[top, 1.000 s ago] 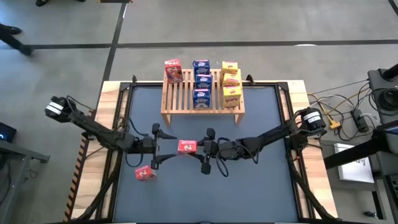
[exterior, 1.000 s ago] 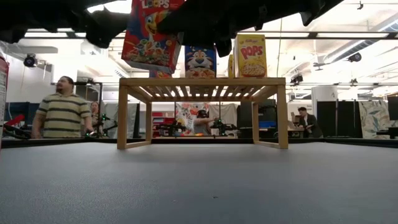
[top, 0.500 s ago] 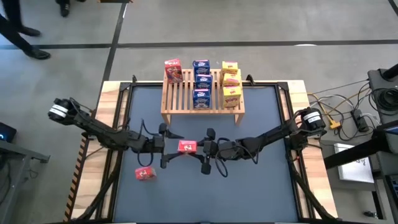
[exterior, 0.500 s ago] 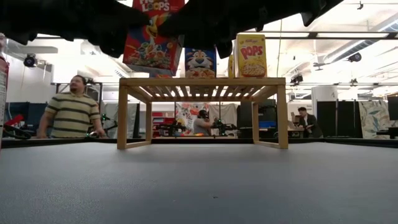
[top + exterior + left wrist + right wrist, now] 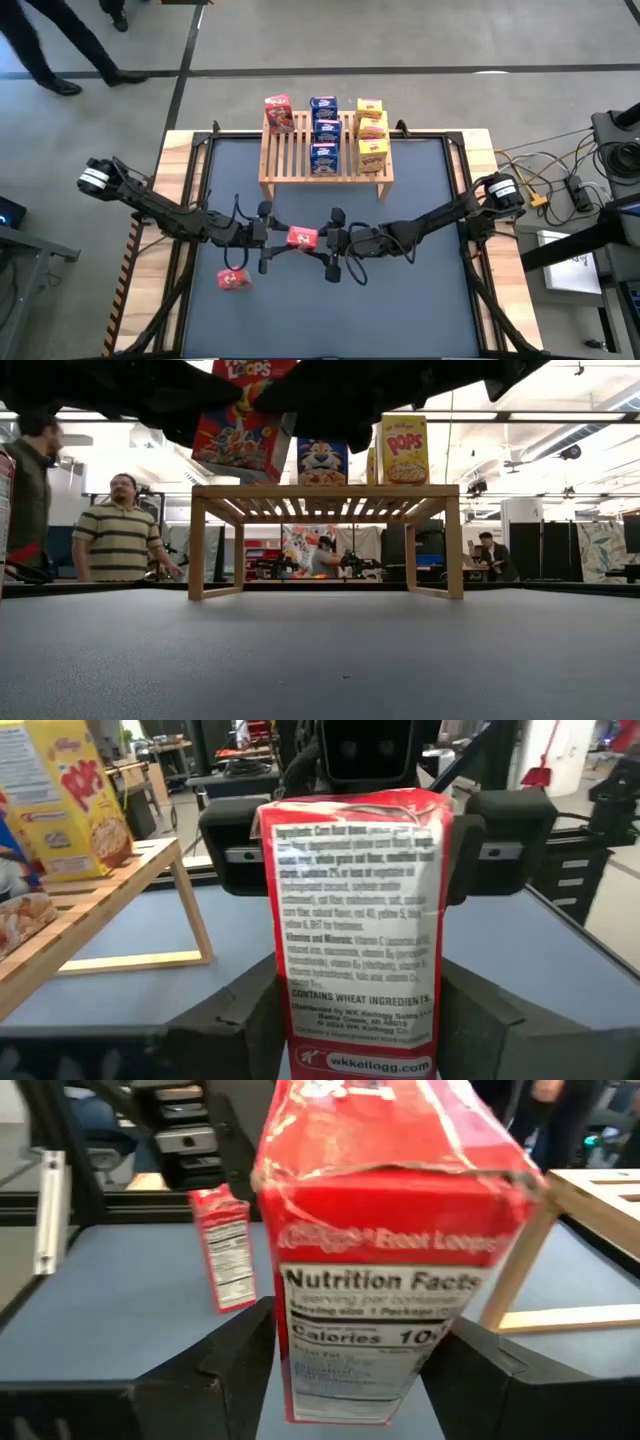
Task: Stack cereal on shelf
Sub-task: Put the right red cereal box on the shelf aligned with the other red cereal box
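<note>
Where the two arms meet above the middle of the dark table mat [image 5: 400, 300], a red cereal box [image 5: 302, 237] hangs between the left gripper [image 5: 268, 238] and the right gripper [image 5: 330, 240], clear of the mat in the low view. In the left wrist view the box stands upright between that gripper's own dark fingers [image 5: 240, 1020], which flank its lower sides; whether they press it cannot be told. In the right wrist view the box likewise sits between the right fingers [image 5: 230, 1370], close against both, its dented top edge above them; grip or mere contact cannot be told. A second red box [image 5: 232, 279] stands on the mat in front of and to the left of the left fingers. Beyond both sets of fingertips stands the wooden shelf [image 5: 290, 160], carrying one red box [image 5: 278, 113], a row of blue boxes [image 5: 323, 130] and a row of yellow boxes [image 5: 371, 128]. At least four people [image 5: 118, 540] are in the room behind.
</note>
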Robot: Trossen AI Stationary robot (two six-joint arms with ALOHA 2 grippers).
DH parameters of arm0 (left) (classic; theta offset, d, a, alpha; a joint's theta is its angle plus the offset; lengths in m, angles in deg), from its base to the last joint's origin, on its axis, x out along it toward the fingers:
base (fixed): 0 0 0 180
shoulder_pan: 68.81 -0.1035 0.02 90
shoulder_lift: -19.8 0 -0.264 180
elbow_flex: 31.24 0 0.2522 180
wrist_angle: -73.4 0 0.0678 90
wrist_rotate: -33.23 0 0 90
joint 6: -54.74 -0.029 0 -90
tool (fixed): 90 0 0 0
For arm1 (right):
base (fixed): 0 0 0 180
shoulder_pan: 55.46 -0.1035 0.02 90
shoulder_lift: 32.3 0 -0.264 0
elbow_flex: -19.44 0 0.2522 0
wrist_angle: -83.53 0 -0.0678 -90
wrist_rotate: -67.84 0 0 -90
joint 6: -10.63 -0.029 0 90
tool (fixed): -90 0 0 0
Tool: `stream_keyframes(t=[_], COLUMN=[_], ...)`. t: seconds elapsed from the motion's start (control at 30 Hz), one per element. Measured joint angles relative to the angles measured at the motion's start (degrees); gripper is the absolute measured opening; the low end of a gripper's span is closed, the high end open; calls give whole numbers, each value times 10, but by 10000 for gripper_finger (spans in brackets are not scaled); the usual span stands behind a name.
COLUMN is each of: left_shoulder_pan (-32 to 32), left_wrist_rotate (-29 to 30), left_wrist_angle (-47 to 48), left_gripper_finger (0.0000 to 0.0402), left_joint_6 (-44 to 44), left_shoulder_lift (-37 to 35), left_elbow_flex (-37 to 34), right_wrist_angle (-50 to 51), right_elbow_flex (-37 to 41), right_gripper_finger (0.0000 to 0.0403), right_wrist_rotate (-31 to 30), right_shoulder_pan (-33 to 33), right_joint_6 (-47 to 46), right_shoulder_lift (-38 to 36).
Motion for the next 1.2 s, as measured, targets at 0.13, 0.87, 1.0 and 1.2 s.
stream_keyframes(t=[0.13, 0.87, 1.0, 1.2], left_shoulder_pan=[0, -428, -565, -666], left_wrist_rotate=[-2, -342, -472, -560], left_wrist_angle=[1, 205, 181, 113], left_gripper_finger=[162, 162, 162, 162], left_joint_6=[-7, -28, 9, 23], left_shoulder_lift=[-12, -310, -279, -197], left_elbow_flex=[-1, 5, 5, 5], right_wrist_angle=[30, -54, -61, -84], right_elbow_flex=[0, 151, 166, 173], right_gripper_finger=[234, 249, 250, 248], right_wrist_rotate=[11, 17, 17, 17], right_shoulder_pan=[-4, -116, -115, -115], right_joint_6=[0, 37, 37, 62], right_shoulder_lift=[-20, -122, -121, -121])
